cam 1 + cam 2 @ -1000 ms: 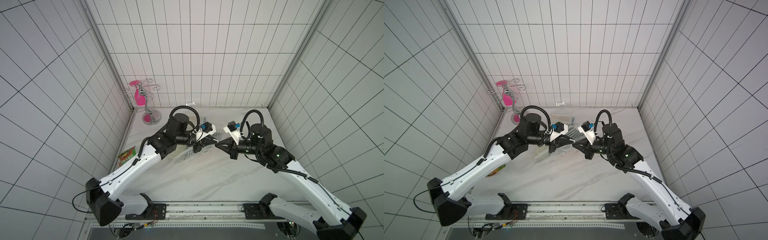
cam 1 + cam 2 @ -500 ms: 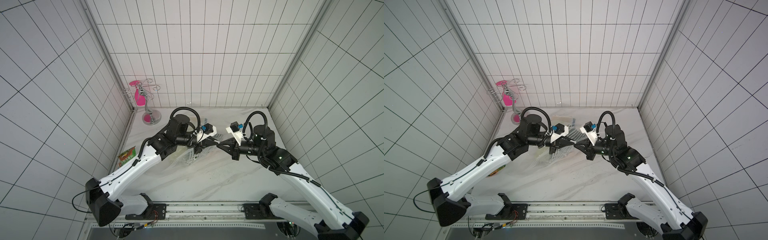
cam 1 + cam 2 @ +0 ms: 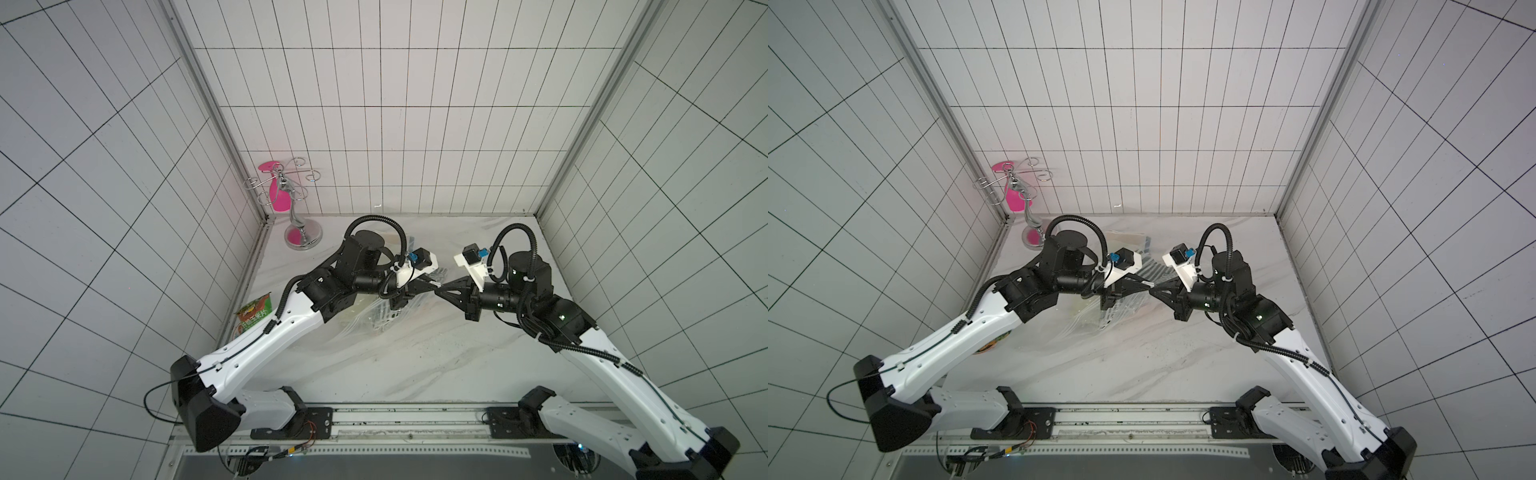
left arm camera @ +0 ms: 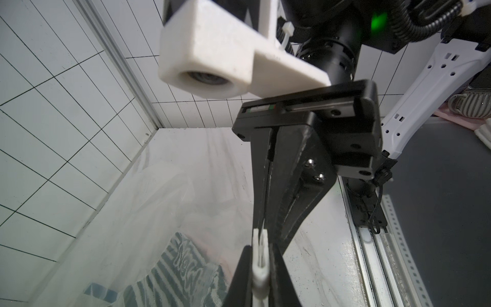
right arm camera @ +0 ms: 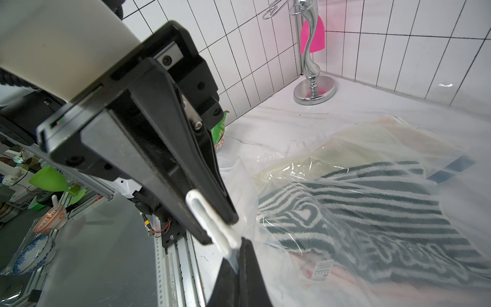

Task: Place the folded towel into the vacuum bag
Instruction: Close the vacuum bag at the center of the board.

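Observation:
The clear, crinkly vacuum bag (image 3: 365, 328) (image 5: 345, 186) lies on the marble table. Its near edge is lifted between my two grippers, which meet tip to tip. A folded towel (image 5: 358, 212) (image 4: 180, 271), striped dark green and white, shows through the plastic and appears to be inside the bag. My left gripper (image 3: 428, 285) (image 4: 261, 249) is shut on the white slider clip (image 4: 257, 239) (image 5: 210, 218) at the bag's edge. My right gripper (image 3: 442, 291) (image 5: 239, 255) is shut on the plastic edge right beside the clip.
A chrome stand with a pink piece (image 3: 300, 226) is in the far left corner. A green and orange snack packet (image 3: 254, 316) leans on the left wall. Cream and pink cloths (image 5: 353, 148) also show through the bag. A metal rail (image 3: 374, 415) runs along the front edge.
Both grips are unchanged and the point where the grippers meet has hardly moved. The right arm's wrist has shifted only slightly.

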`<action>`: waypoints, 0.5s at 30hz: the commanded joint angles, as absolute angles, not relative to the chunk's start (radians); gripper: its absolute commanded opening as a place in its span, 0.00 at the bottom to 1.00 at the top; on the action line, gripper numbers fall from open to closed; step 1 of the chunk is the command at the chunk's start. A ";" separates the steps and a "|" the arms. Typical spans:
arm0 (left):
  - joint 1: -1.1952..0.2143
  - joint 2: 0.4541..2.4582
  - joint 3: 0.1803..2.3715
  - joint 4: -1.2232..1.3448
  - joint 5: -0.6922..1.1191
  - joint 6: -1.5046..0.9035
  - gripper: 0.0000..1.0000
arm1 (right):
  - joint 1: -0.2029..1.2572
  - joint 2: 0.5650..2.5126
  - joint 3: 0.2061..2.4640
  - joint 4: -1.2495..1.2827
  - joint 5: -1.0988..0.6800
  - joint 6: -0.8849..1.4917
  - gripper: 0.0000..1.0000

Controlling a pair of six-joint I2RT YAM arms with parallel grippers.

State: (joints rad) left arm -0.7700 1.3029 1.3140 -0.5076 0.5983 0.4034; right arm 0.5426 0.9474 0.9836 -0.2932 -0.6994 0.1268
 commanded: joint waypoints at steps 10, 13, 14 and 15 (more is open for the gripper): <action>-0.802 1.351 1.356 -0.784 0.446 0.339 0.00 | 0.500 0.868 1.011 -0.112 -0.705 0.161 0.00; -0.825 1.355 1.391 -0.781 0.429 0.309 0.00 | 0.500 0.878 1.014 -0.137 -0.693 0.156 0.00; -0.834 1.357 1.399 -0.783 0.432 0.304 0.00 | 0.499 0.880 1.011 -0.138 -0.693 0.159 0.00; -0.843 1.359 1.406 -0.788 0.435 0.303 0.00 | 0.500 0.877 1.008 -0.133 -0.693 0.164 0.00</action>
